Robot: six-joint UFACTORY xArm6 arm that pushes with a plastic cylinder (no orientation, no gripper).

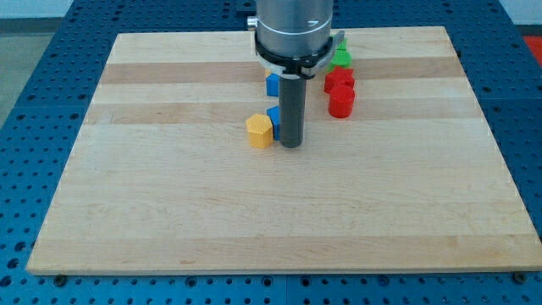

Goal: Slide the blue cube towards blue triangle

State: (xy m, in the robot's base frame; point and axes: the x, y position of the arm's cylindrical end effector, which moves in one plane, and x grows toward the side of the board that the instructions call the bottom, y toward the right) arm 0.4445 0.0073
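Observation:
My tip (290,144) rests on the wooden board (254,220) near its upper middle. A blue block (273,119) shows just left of the rod, mostly hidden behind it; its shape cannot be made out. A second blue block (272,84) sits above it, partly hidden by the arm; its shape is unclear too. A yellow hexagonal block (260,130) lies just left of my tip, touching or nearly touching the lower blue block.
A red cylinder (340,101) and another red block (338,80) sit to the right of the rod. A green block (340,57) lies above them near the board's top edge. The board lies on a blue perforated table (34,76).

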